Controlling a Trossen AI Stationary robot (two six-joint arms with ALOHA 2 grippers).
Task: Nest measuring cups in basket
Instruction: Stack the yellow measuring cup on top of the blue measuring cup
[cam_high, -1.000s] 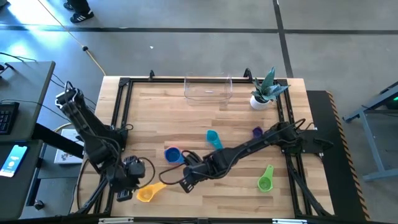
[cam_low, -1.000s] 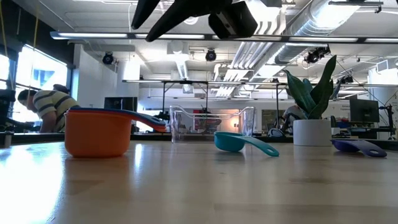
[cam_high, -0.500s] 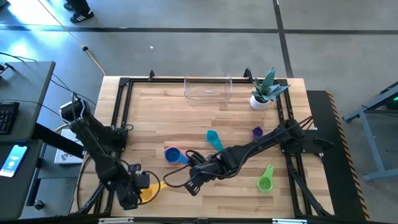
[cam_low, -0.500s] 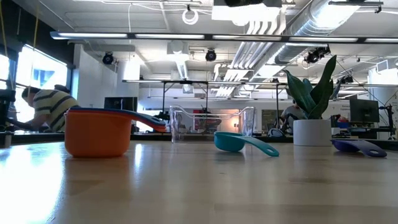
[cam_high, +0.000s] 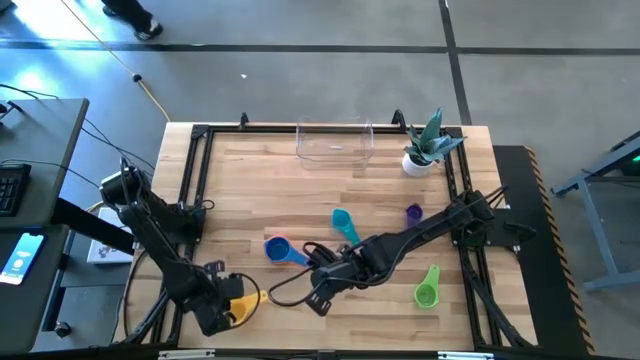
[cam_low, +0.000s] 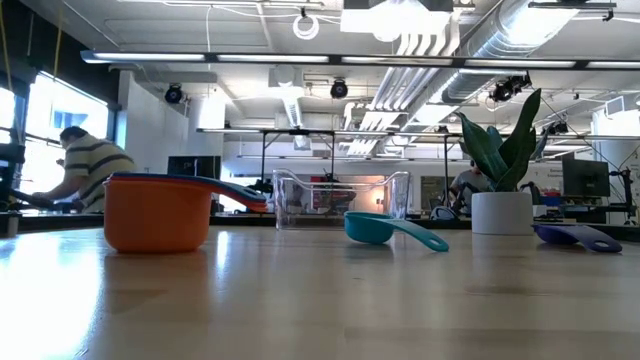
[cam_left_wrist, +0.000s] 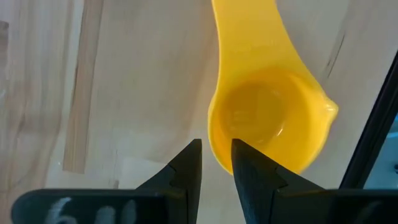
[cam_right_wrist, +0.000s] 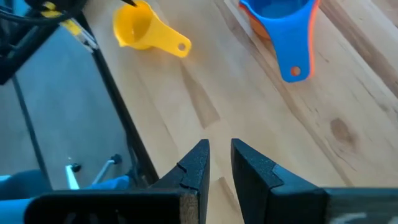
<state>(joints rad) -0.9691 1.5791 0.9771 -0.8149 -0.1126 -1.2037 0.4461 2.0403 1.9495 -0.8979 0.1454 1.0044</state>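
Note:
A yellow cup lies near the table's near left corner. My left gripper is slightly open right over the rim of its bowl. My right gripper is slightly open and empty above bare table, between the yellow cup and a blue cup. The blue cup sits inside an orange cup. A teal cup, a purple cup and a green cup lie loose on the table. The clear basket stands at the far edge. The red cup is not in view. My left gripper points down at the yellow cup, with its fingertips at the near rim of the bowl. I cannot tell whether it touches the cup. The cup lies on the table with its handle pointing away from the fingers.
A white pot with a plant stands right of the basket. A black frame rail runs along the table's sides. Bare wood lies between the cups and the basket. A person bends over in the room behind.
My left gripper has come down toward the yellow cup. My right gripper has drawn back a little toward the table's right, and its arm has left the top of the low view.

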